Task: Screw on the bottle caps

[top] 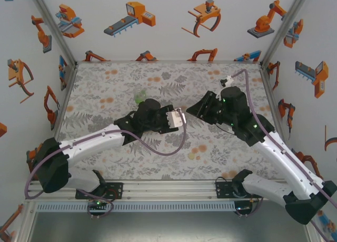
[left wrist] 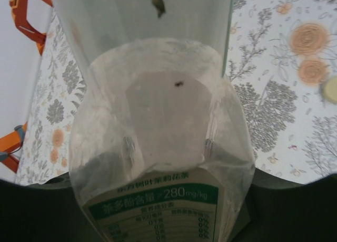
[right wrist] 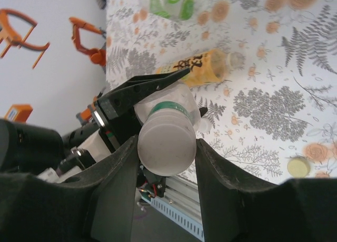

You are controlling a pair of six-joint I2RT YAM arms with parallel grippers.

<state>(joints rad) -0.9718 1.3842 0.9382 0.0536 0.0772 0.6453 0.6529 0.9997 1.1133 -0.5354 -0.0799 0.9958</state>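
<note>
The table (top: pixel 105 84), covered in a flowered cloth, fills the floor of a white booth. The left arm (top: pixel 95 144) and the right arm (top: pixel 274 147) reach in from the near edge and meet over the middle of the table.

The left gripper (top: pixel 178 118) is closed around the slim clear bottle (left wrist: pixel 158 147) and holds it up off the cloth. The bottle's label, with a green band, faces the left wrist camera. In the right wrist view the bottle's neck points toward the right gripper (right wrist: pixel 167 139), whose two fingers press on either side of the white cap (right wrist: pixel 164 149). The cap sits on the mouth of the bottle, and how far it is screwed down cannot be told.

The amber bottle (right wrist: pixel 205 68) with the yellow label lies on its side on the cloth beyond the held bottle. The green bottle (top: pixel 140 97) is farther back, just behind the left wrist. A pale yellow cap (right wrist: pixel 298 166) lies alone on the cloth, well apart from the bottles.
</note>
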